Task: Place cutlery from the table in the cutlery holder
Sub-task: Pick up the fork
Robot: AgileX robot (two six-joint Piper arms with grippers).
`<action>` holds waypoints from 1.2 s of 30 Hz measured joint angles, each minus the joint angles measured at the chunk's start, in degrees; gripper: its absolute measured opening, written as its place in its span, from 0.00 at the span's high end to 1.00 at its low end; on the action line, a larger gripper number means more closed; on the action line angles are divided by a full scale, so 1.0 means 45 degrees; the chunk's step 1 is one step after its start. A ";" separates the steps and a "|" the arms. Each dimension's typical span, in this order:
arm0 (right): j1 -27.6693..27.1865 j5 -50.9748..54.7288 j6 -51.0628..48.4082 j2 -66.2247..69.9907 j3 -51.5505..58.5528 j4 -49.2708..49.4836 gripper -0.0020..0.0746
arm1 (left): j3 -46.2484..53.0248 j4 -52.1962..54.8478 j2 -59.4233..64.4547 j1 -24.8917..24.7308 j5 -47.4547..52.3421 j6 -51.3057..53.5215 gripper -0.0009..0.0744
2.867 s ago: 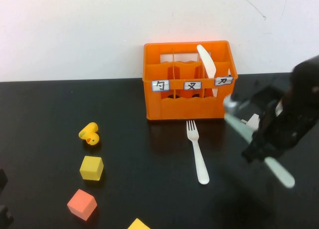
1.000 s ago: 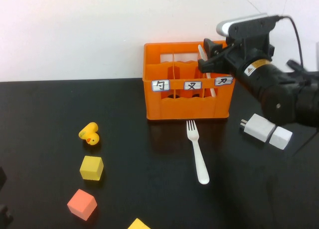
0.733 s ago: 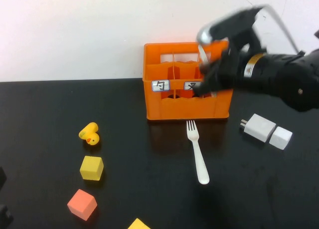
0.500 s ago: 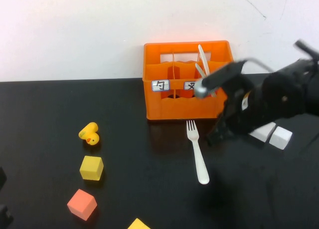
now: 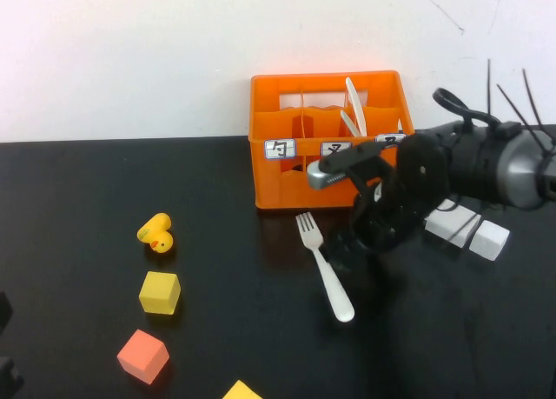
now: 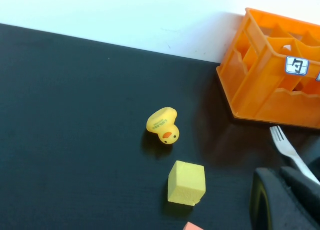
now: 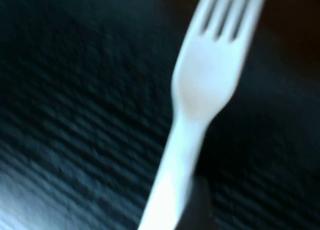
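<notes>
Fork (image 5: 323,267) lies flat on the black table (image 5: 78,182), in front of the orange holder (image 5: 287,169), tines toward the holder and handle slanting to the robot's right. The right gripper (image 5: 352,242) sits low just beside the fork's handle, under the dark arm; whether its fingers are spread or pressed together cannot be told. Two knives (image 5: 354,108) stand tilted in the holder's right slot. White charger blocks (image 5: 469,229) lie to the right of the arm. A yellow duck (image 5: 156,234), a yellow cube (image 5: 160,292) and an orange cube (image 5: 142,355) sit well to the left. The left gripper (image 6: 285,200) hangs high at the table's near left; its fingers are shut on nothing.
</notes>
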 joint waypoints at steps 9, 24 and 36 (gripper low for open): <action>0.0000 0.1476 0.0041 0.0442 -0.1377 0.0330 0.26 | 0.0000 -0.0020 0.0000 0.0000 0.0000 0.0000 0.99; 0.0716 0.2764 -0.1345 0.0982 -0.2972 0.1198 0.26 | 0.0000 -0.0020 0.0000 0.0000 0.0000 0.0000 0.99; 0.0716 0.2915 -0.1570 0.1712 -0.3175 0.1324 0.60 | 0.0000 -0.0027 0.0000 0.0000 0.0000 0.0000 0.99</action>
